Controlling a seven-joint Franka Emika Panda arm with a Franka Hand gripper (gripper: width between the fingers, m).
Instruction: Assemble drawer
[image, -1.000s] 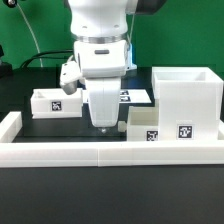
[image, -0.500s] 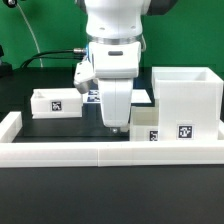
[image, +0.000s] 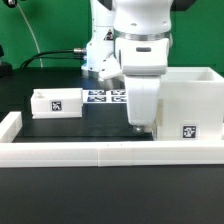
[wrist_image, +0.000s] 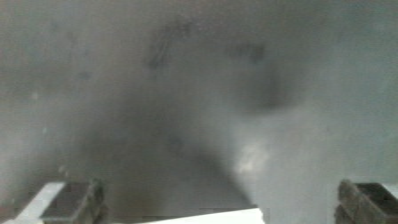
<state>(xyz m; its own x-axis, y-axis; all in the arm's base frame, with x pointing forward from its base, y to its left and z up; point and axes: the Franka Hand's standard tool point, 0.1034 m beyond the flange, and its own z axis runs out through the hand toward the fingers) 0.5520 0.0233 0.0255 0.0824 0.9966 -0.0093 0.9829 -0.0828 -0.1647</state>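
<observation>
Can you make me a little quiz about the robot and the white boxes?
1. True or false: the gripper hangs right above the tray at the exterior view's left.
2. Which flat thing with square tags lies on the table? A. marker board B. book C. plate
3. Fill in: the tall housing stands at the exterior view's ____.

Key: 1. False, the gripper is down next to the housing. 2. A. 3. right.
</observation>
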